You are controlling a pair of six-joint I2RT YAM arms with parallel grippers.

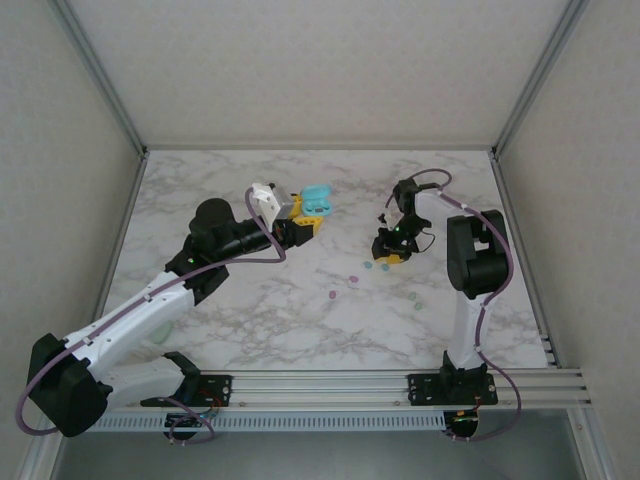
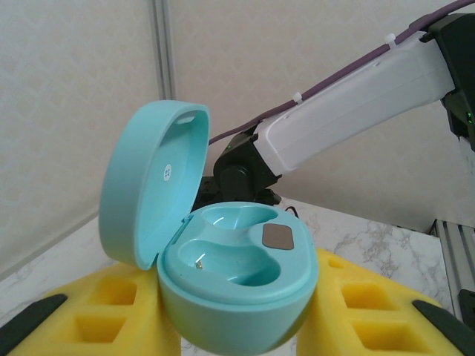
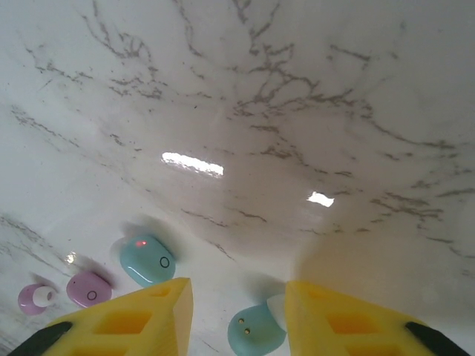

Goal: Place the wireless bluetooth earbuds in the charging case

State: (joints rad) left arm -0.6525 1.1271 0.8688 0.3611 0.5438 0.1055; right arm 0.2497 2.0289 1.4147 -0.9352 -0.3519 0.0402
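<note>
Nearest the arm bases, two pale green bean-shaped plastic earbuds (image 1: 421,303) are seen on the white marbled tabletop (image 1: 250,320), just short of the right arm's gripper (image 1: 392,252). A little farther, two pink-purple plastic earbuds (image 1: 352,279) are spread out toward the left arm's side. Next come two teal plastic earbuds (image 1: 368,266). In the right wrist view one teal bud (image 3: 256,330) is bracketed by the yellow fingers (image 3: 148,319), close to one finger with a clear gap on the other side. Nothing is pinched and the jaws are part-spread. Its long axis appears to run slantwise across the gap, but it is partly cropped. The other teal bud (image 3: 147,259) lies just outside the fingers. Farthest, the teal clamshell plastic charging case (image 2: 237,289) is clamped lid-up in the left gripper (image 2: 237,334), with both sockets seen empty. Judged: the right arm is nearer the buds, closing on the bracketed one is called for, and the case lies far-left of it.
</note>
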